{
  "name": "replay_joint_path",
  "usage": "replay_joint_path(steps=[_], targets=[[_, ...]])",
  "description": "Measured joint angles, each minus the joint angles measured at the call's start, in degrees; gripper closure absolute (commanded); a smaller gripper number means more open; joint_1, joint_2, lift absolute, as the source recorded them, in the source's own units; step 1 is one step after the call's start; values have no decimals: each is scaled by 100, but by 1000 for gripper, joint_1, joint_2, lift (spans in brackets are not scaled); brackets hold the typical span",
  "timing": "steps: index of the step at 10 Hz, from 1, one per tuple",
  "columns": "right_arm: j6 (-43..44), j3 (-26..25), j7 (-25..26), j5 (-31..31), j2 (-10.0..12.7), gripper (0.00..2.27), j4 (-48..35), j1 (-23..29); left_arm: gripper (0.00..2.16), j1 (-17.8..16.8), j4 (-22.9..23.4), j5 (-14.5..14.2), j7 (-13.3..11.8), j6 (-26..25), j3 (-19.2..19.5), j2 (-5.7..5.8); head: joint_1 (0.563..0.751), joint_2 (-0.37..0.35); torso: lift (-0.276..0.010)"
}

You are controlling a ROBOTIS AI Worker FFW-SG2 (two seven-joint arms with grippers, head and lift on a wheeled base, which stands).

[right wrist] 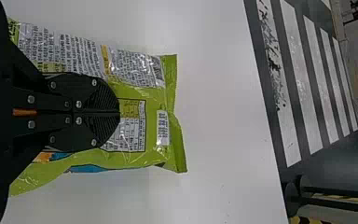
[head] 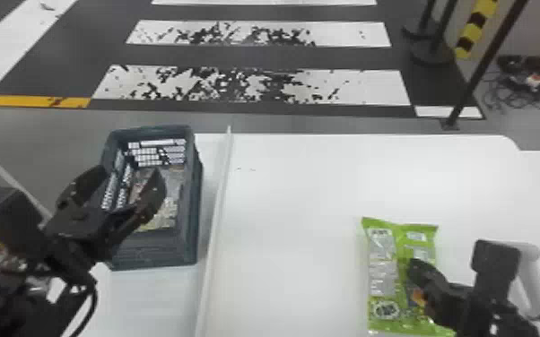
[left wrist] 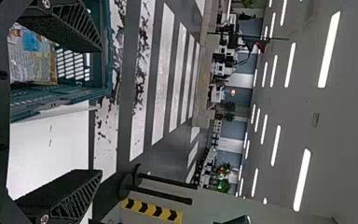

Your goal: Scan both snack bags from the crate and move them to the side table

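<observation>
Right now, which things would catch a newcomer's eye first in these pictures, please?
Probably the bright green plastic snack bag, lying on the white tabletop toward the head view's right, with the closed black right pincer over it. Next, perhaps, the dark blue-grey plastic crate at the left, partly overlapped by the open black left pincer.
</observation>
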State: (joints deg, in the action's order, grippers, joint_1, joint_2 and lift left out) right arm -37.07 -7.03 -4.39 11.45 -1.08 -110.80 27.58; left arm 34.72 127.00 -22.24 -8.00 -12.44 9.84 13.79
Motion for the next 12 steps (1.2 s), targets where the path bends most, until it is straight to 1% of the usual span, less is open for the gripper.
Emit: replay_joint_path(steps=[2, 3, 5, 6, 7, 8, 9, 10, 11, 12], targets=[[26, 2, -5, -41, -6, 2250, 47, -26, 66, -2, 6, 0, -14, 0, -5, -10, 695, 30, -29], [21, 2, -41, -16, -6, 2250, -69, 24, 66, -2, 23, 0, -18, 0, -7, -22, 695, 31, -29], [-44, -50, -53, 77, -4, 2229, -678, 286, 66, -1, 47, 0, -16, 0, 6, -26, 695, 33, -29], [-112, -103, -47, 89, 1, 1943, -1038, 435, 66, -7, 52, 0, -13, 0, 7, -27, 695, 29, -29], [-219, -206, -36, 91, 2, 1744, -1374, 576, 66, -16, 51, 0, -13, 0, -1, -33, 695, 22, -29], [-288, -367, -35, 91, 3, 1247, -1654, 719, 66, -23, 33, 0, -10, 0, -13, -35, 695, 3, -29], [-328, -583, -50, 105, 3, 313, -1801, 804, 66, -26, 27, 0, -16, 0, -17, -36, 695, -26, -29], [-332, -836, -127, 116, -9, 46, -1807, 812, 66, -29, 26, 0, -17, 0, -24, -36, 695, -65, -29], [-332, -1080, -238, 141, -20, 53, -1725, 799, 66, -42, 22, 0, -18, 0, -25, -34, 695, -85, -29], [-332, -1341, -312, 205, -30, 56, -1592, 783, 66, -59, 19, -1, -18, 0, -27, -27, 695, -121, -29]])
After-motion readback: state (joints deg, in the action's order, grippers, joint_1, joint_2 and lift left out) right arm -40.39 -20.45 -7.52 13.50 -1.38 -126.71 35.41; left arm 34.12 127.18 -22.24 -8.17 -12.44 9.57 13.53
